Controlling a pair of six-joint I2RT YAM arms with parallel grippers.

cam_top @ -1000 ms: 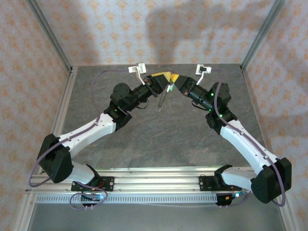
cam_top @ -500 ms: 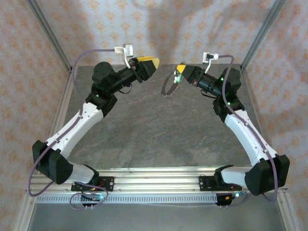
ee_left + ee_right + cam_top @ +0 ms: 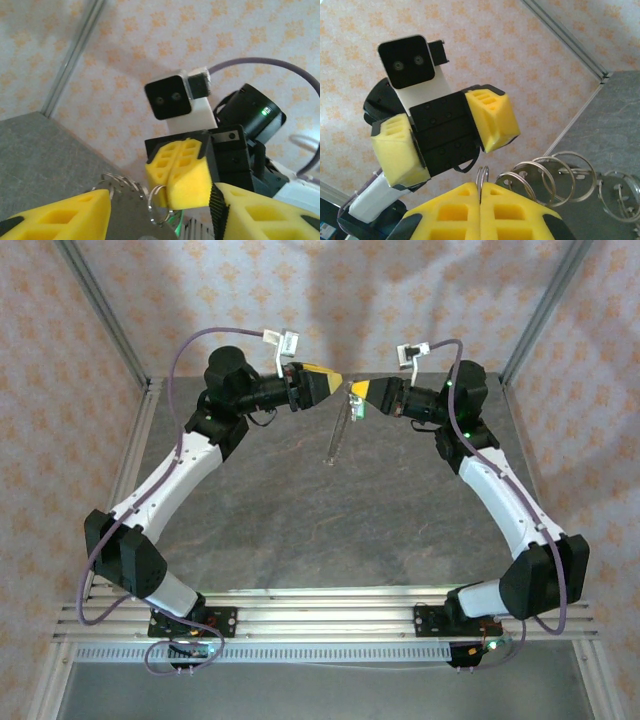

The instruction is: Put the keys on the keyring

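Observation:
The keyring (image 3: 338,435) hangs as a thin grey loop under my right gripper (image 3: 355,392), high over the back of the table. That gripper (image 3: 481,186) is shut on one small wire ring at the loop's top; more small rings and a grey plate (image 3: 525,176) trail to its right. A green key (image 3: 357,412) dangles just under the right fingers, and its green head peeks out below the rings (image 3: 178,227). My left gripper (image 3: 332,378) faces the right one, tips nearly meeting. Its jaws (image 3: 162,210) stand apart, with the keyring (image 3: 127,210) just beyond their tips.
The grey stone-patterned table (image 3: 330,530) lies well below both grippers. Metal frame posts (image 3: 100,310) rise at the back corners before patterned walls. A rail (image 3: 320,625) carries the arm bases at the near edge.
Half a second ago the grippers were further apart. The left one has swung right, up to the ring. The right gripper has turned so that the ring hangs straight down.

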